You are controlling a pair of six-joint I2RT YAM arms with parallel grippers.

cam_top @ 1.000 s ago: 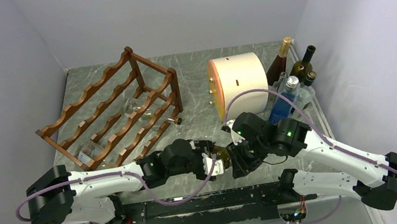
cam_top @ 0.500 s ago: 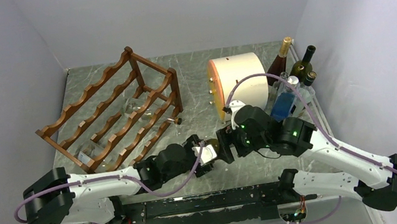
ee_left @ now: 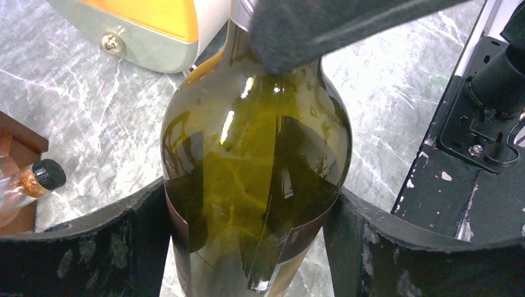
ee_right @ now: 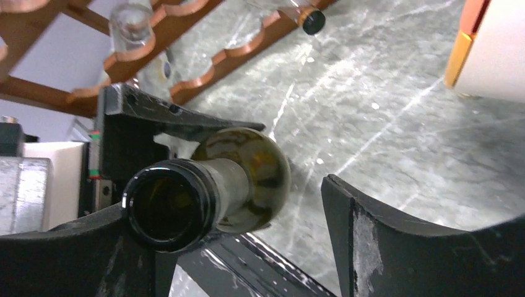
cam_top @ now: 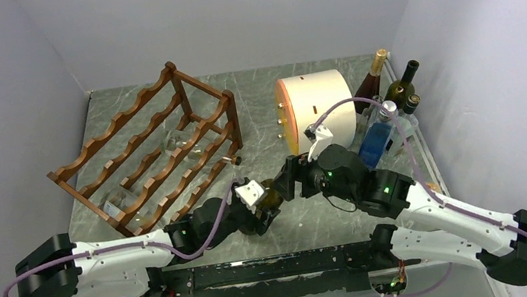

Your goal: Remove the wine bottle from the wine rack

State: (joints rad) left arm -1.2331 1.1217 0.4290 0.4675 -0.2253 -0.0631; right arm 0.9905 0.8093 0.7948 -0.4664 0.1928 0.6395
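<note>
The wine bottle [ee_left: 254,161] is olive-green glass with a dark label, and my left gripper [ee_left: 254,247] is shut on its body, one finger [ee_left: 93,247] on each side. In the top view the bottle [cam_top: 272,192] hangs between the two arms, off the wine rack [cam_top: 150,150], which stands at the back left. My right gripper [ee_right: 229,229] is open. The bottle's open mouth [ee_right: 170,207] sits close against that gripper's left finger [ee_right: 62,253], with a wide gap to the right finger. From above, the right gripper [cam_top: 291,182] is at the bottle's neck end.
A cream drum [cam_top: 317,109] lies on its side behind the right arm. Several upright bottles [cam_top: 386,95], one of them blue [cam_top: 373,140], crowd the back right corner. Clear glass bottles, one black-capped [ee_right: 309,21], lie in the rack. A black rail [cam_top: 278,264] runs along the near edge.
My right gripper has let go of the bottle's neck and opened. The left gripper has carried the bottle left and a little away from the near edge.
</note>
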